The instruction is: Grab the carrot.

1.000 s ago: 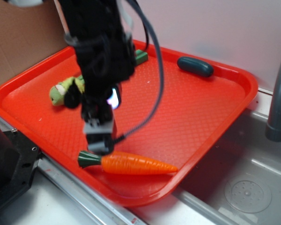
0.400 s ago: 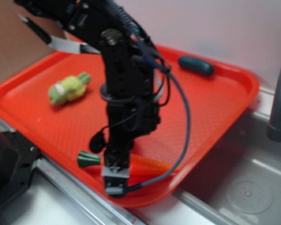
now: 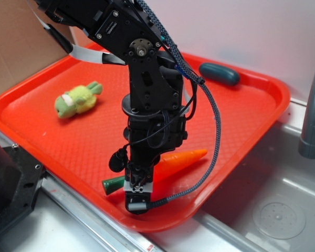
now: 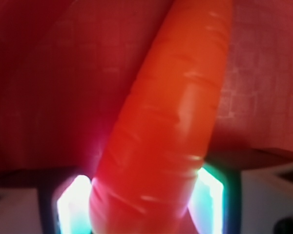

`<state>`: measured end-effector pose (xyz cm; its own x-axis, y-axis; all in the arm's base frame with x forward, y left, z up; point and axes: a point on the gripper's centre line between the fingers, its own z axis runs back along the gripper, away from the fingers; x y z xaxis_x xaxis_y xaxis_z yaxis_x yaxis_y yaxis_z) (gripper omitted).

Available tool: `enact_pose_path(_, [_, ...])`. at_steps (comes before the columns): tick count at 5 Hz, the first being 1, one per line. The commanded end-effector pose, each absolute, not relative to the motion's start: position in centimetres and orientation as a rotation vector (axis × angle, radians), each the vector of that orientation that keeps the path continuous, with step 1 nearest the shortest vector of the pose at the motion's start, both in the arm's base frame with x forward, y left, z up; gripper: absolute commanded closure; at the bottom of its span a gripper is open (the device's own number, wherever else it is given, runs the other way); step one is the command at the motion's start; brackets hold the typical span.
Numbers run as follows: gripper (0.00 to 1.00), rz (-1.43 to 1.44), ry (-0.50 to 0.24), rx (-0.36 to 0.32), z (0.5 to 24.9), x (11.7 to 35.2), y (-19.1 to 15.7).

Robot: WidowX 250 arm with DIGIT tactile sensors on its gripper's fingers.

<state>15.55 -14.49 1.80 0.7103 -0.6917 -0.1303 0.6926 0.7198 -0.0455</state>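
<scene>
Red tray (image 3: 241, 121), one of it, fills most of the exterior view beside a steel sink (image 3: 283, 210). One black arm reaches down to the tray's 6 o'clock edge, its end effector (image 3: 136, 195) pinching one orange carrot (image 3: 181, 157); the wrist view shows the carrot (image 4: 171, 122) pressed between two lit fingers (image 4: 207, 200). Its green cap points toward 8 o'clock, its tip toward 2 o'clock. One yellow-green plush toy (image 3: 77, 100) lies at 10 o'clock, one dark green oval toy (image 3: 219, 74) at 1 o'clock.

The carrot (image 3: 177, 159) has swung round, tip now pointing up-right.
</scene>
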Motion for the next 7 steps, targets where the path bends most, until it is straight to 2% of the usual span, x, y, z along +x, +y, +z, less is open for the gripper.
enact_pose_path(1, [1.0, -0.583, 0.119, 0.004, 5.3, 16.8, -11.7])
enact_pose_path(2, [1.0, -0.352, 0.093, -0.008, 9.3, 17.8, -9.0])
enact_pose_path(3, [1.0, -0.117, 0.037, -0.005, 13.1, 18.4, -6.3])
enact_pose_path(4, [1.0, 0.06, -0.019, -0.018, 16.9, 17.7, -3.4])
enact_pose_path(5, [1.0, 0.121, -0.042, 0.03, 18.8, 17.8, -2.3])
enact_pose_path(6, [1.0, 0.146, -0.076, 0.064, 19.1, 17.6, -2.1])
enact_pose_path(7, [1.0, 0.147, -0.028, 0.043, 18.4, 18.2, -1.8])
